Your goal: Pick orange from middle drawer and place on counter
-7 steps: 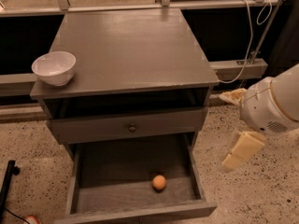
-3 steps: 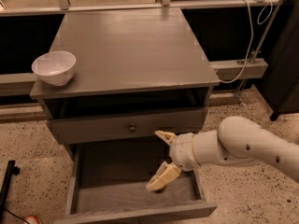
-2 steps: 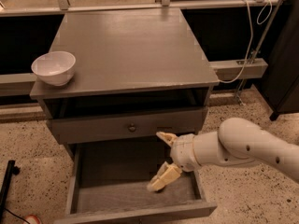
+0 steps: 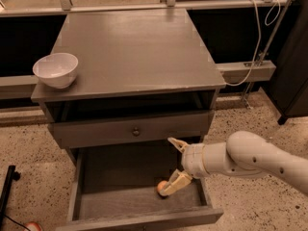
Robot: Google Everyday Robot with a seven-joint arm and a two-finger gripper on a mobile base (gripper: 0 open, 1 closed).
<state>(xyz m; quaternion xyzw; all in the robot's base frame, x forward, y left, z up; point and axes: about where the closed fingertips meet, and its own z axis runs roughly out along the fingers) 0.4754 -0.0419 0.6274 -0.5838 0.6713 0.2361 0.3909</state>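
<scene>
The orange (image 4: 162, 186) lies on the floor of the open middle drawer (image 4: 115, 203), right of centre. My gripper (image 4: 174, 164) has reached into the drawer from the right and is open. Its lower finger (image 4: 174, 183) lies against the orange's right side and hides part of it; the upper finger (image 4: 176, 144) points up near the drawer above. The orange is not between the two fingers. The counter (image 4: 134, 47) is the cabinet's flat grey-brown top.
A white bowl (image 4: 56, 69) stands at the counter's front left corner. A shut shallow drawer with a small knob (image 4: 136, 132) sits just above my gripper. A white cable (image 4: 251, 42) hangs at the right. A black stand (image 4: 6, 191) is on the terrazzo floor at the left.
My arm has come from outside at the right into the drawer. Over the last second the lower finger shifted slightly right, uncovering part of the orange. The orange has not moved.
</scene>
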